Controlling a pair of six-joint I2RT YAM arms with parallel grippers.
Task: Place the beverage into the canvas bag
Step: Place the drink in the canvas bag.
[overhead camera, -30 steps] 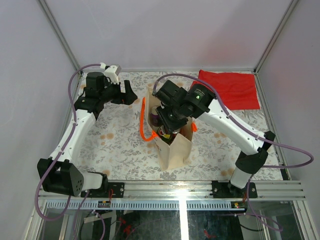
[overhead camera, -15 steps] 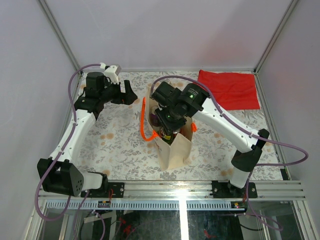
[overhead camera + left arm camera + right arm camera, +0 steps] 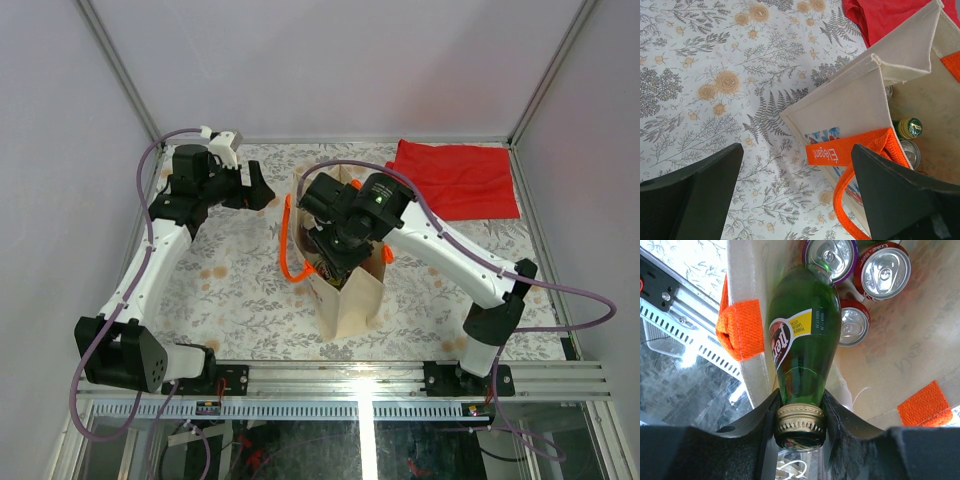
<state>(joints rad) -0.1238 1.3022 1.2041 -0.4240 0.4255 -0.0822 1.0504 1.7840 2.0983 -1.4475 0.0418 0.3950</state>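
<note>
right tool (image 3: 800, 412): clenched on the gold-capped neck of the beverage, one finger on either side.
beverage (image 3: 802, 340): a green glass bottle with a yellow and red label. It hangs base-first straight out from the right tool's fingertips, with its body inside the mouth of the canvas bag.
canvas bag (image 3: 352, 295): stands upright on the bench, directly beneath the right tool and to the right of the left tool.
cans (image 3: 882, 270): three stand tops up on the bag floor, past the end of the bottle farthest from the right tool. One is purple and two are red.
orange handles (image 3: 740, 330): one patch is on the bag wall left of the right tool's fingers, another to their right.
left tool (image 3: 795, 150): released, fingers spread wide with nothing between them, held over the bench just beside the bag's printed side.
red cloth (image 3: 462, 178): lies flat on the bench beyond the right tool, apart from the bag.
bench (image 3: 230, 285): covered in a grey and tan floral print.
</note>
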